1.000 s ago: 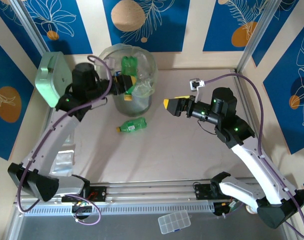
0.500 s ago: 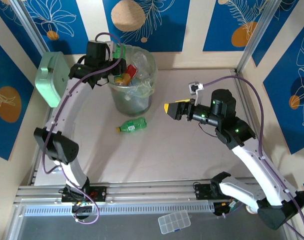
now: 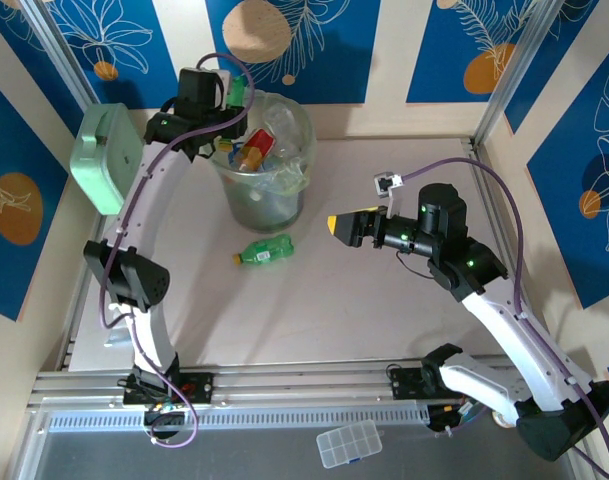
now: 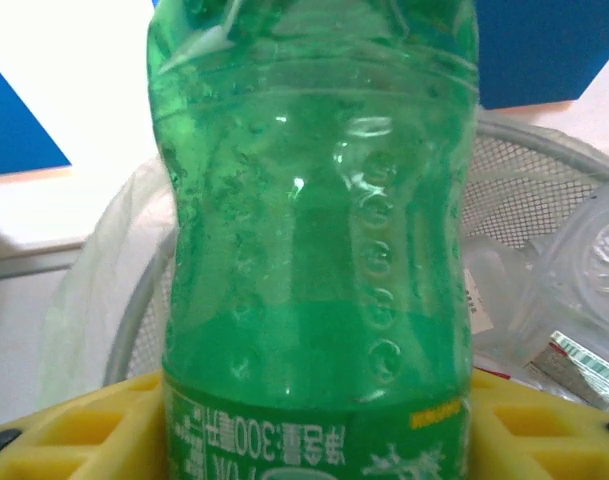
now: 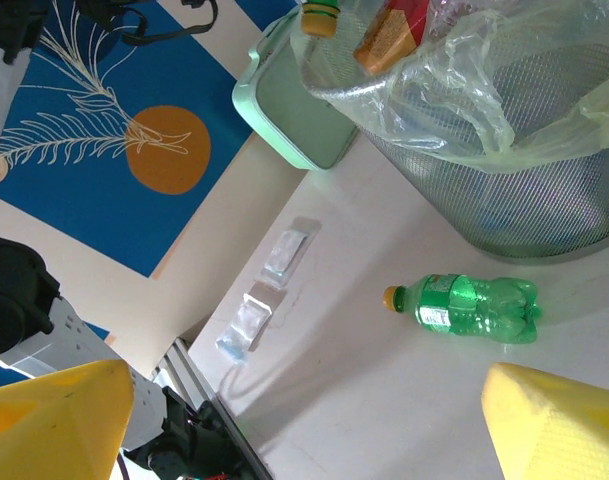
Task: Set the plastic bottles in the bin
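My left gripper (image 3: 236, 94) is shut on a green bottle (image 4: 314, 230) and holds it over the far left rim of the bin (image 3: 256, 206). Its yellow fingers (image 4: 74, 430) press the bottle's labelled part. The bin (image 5: 544, 180) is a grey mesh bucket lined with a clear bag, and several bottles (image 3: 268, 146) lie inside it. Another green bottle with a yellow cap (image 3: 264, 250) lies on its side on the table in front of the bin, also visible in the right wrist view (image 5: 476, 306). My right gripper (image 3: 346, 226) is open and empty, to the right of that bottle.
A mint-green box (image 3: 104, 158) leans at the left wall beside the bin, and its corner (image 5: 302, 112) is also in the right wrist view. Two small clear packets (image 5: 284, 255) (image 5: 246, 325) lie on the table near the left front. A clear compartment case (image 3: 349, 443) sits past the front rail.
My left arm has barely moved with the green bottle, still above the bin's far left rim. The right gripper has drifted slightly down.
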Robot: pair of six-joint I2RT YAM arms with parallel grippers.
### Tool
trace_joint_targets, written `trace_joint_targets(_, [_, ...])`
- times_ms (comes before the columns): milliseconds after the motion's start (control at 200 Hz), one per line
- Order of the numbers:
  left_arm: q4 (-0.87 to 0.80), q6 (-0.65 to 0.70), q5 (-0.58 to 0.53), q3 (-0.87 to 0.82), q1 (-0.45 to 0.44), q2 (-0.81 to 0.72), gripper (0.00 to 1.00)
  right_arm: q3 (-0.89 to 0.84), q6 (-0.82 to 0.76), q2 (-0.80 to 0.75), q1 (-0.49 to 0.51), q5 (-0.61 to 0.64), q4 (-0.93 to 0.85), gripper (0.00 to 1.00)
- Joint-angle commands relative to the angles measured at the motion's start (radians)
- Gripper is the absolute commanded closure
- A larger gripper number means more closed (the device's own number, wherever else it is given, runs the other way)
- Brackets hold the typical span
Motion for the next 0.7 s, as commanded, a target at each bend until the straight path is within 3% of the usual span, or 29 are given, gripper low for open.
trace_joint_targets(0, [-0.022, 0.067, 0.007, 0.007, 0.011, 0.031, 0.37, -0.008, -0.024, -0.002, 0.008, -0.022, 0.024, 0.10])
trace_joint_targets(280, [-0.032, 0.068, 0.067, 0.010, 0.012, 0.048, 0.23, -0.015, -0.032, 0.007, 0.016, -0.010, 0.034, 0.09])
trace_joint_targets(450, [-0.025, 0.049, 0.035, 0.009, 0.012, 0.026, 0.16, -0.018, -0.026, 0.012, 0.016, -0.007, 0.040, 0.10])
trace_joint_targets(695, [-0.020, -0.004, -0.008, -0.005, 0.012, -0.059, 0.16, -0.011, -0.023, 0.014, 0.019, 0.004, 0.032, 0.10])
